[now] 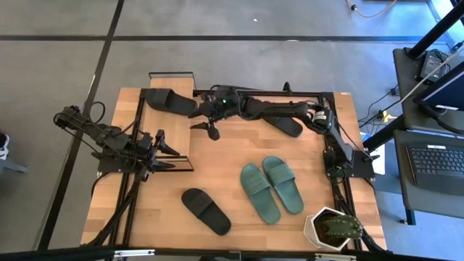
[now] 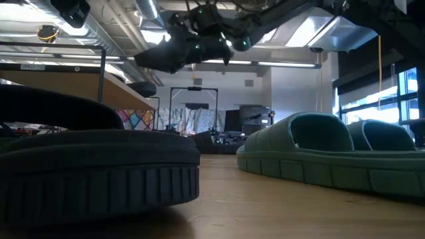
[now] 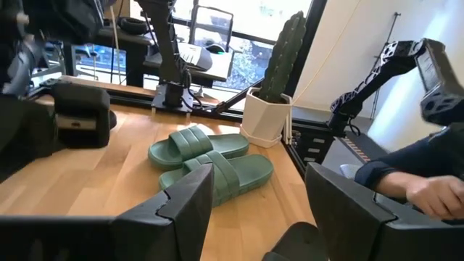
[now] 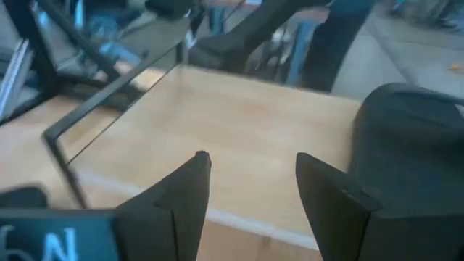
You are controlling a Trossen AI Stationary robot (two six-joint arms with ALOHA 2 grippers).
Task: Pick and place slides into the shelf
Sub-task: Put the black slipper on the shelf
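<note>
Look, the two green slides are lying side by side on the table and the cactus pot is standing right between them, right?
Not quite. The two green slides do lie side by side on the table, but nothing is between them. The cactus pot stands off to one side, near the table's corner. The high view shows it.

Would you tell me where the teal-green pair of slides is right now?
In the high view, the teal-green pair lies side by side on the table's right half, between the lone black slide and the potted cactus.
</note>
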